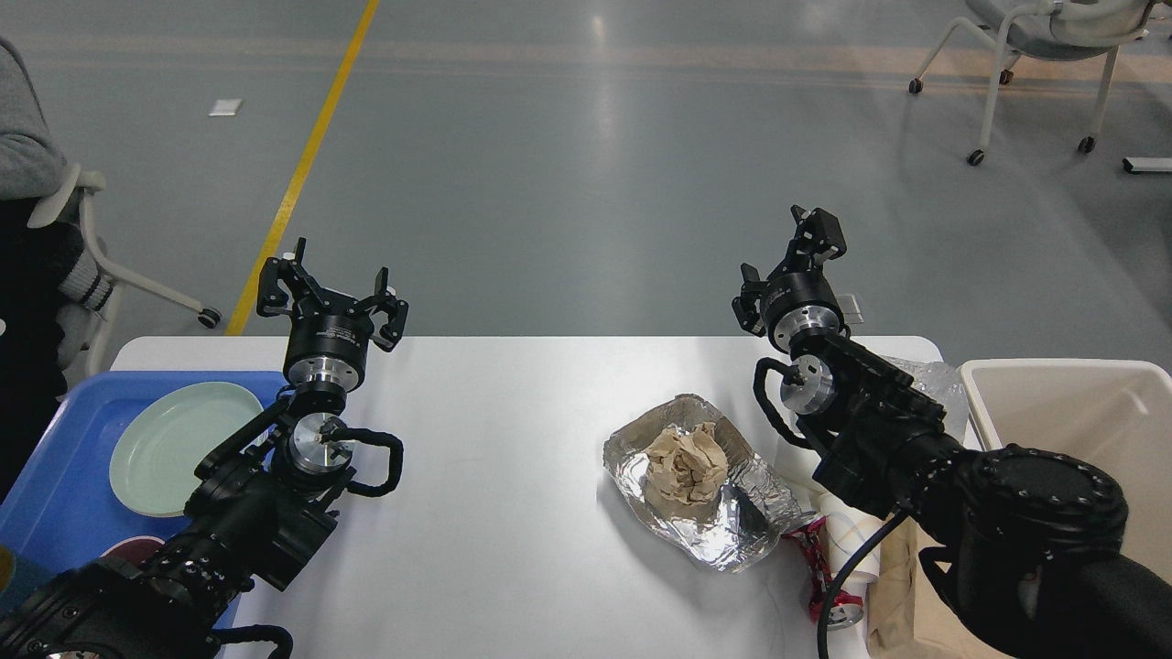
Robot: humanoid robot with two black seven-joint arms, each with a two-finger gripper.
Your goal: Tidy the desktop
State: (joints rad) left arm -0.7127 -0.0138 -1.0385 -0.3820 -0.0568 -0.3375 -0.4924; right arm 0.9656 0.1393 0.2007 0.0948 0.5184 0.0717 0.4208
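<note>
Desktop (513, 513): white, smooth, rounded corners; fills the lower middle of the frame, far edge running across the centre.
Left gripper (331, 291): centre left of the frame, raised over the far left part of the desktop; 2 fingers spread wide apart, nothing between them.
Right gripper (789, 261): centre right of the frame, raised above the far right edge of the desktop; seen at an angle, 2 fingers appear apart, nothing held.
Foil tray (732, 522): crumpled silver foil, lower centre right of the frame, resting on the desktop.
Paper wad (682, 462): crumpled brown paper, lying inside the foil tray.
Clear plastic wrap (938, 384): crinkled, at the far right corner of the desktop, partly hidden behind the right arm.
Crushed red drink can (819, 567): lower right, just beside the near corner of the foil tray; detail too small to tell.
Blue tray (55, 485): lower left of the frame, at the left end of the desktop.
Green plate (179, 444): pale, round, lying flat in the blue tray.
Beige bin (1080, 403): right edge of the frame, just beside the right end of the desktop.
Yellow floor line (307, 156): upper left, running diagonally across the grey floor.
Chair (1044, 55): upper right corner, on castors.
</note>
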